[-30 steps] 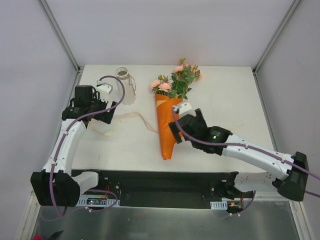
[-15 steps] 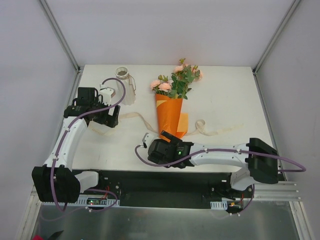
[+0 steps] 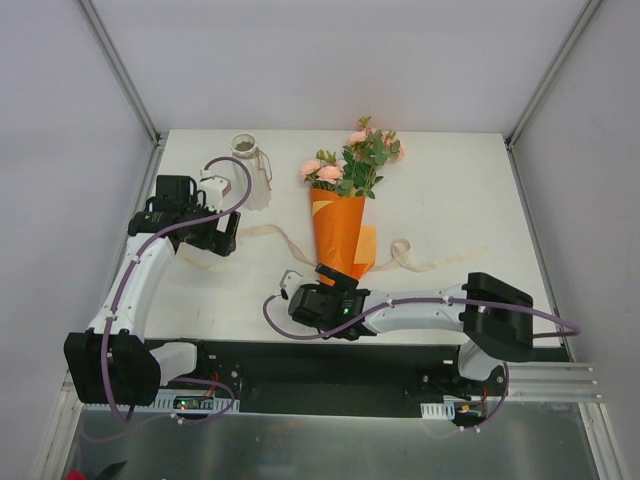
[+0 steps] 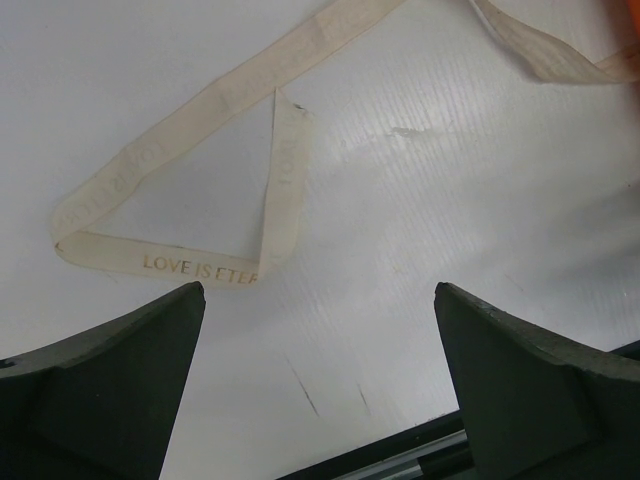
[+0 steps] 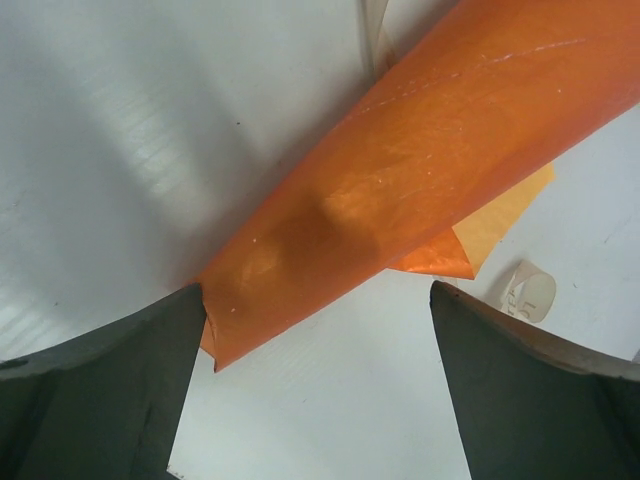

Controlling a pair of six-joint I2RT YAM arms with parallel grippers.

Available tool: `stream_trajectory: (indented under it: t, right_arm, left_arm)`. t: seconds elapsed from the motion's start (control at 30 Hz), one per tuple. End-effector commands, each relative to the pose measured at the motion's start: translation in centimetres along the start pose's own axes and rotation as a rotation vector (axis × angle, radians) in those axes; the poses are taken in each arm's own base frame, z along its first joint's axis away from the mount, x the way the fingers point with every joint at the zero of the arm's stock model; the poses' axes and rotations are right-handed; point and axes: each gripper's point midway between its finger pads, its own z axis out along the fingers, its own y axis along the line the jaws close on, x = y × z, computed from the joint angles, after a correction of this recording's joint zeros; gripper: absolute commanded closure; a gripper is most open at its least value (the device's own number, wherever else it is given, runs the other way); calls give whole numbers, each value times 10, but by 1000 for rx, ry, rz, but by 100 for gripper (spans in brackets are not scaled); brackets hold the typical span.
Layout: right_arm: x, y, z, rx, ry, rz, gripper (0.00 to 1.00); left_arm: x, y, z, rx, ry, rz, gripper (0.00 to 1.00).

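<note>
Left arm (image 3: 128, 285) reaches forward, right arm (image 3: 420, 308) folds leftward — both jaws spread wide

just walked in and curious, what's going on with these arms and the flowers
The right tool is open, with the narrow end of the orange-wrapped bouquet between its fingers; it is not closed on it. The bouquet lies on the table. The left tool hovers open above a cream ribbon printed with words. A white vase stands further back.

Orange-wrapped bouquet (image 3: 342, 236) lying flat, flowers at far end, cream ribbon (image 4: 195, 266) looped alongside
</note>
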Motion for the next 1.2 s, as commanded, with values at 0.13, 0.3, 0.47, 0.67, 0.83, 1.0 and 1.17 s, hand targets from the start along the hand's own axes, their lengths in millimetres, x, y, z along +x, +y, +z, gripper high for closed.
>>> stream_trajectory:
  t: [0.13,0.3,0.47,0.67,0.83,1.0,1.17]
  right_arm:
    - [2,-22,7,182,-17,-15,1]
    - [-23,-40,-15,257,-118,40,1]
    - [-43,-65,-43,352,-214,112,3]
    - [-29,-85,-62,421,-242,182,3]
    - [-13,-98,-72,496,-229,289,4]
    - [37,-130,-107,627,-238,541,2]
    - [55,-129,-117,638,-238,612,0]
  left_arm:
    - [6,4,-3,-12,16,16,1]
    - [7,3,-3,-7,16,16,1]
    - [5,3,-6,-13,4,26,1]
    - [-1,5,-11,-25,-17,42,1]
    - [-5,4,-13,-23,-25,44,1]
    - [-7,3,-13,-16,-33,53,1]
    - [-9,3,-12,-9,-32,53,1]
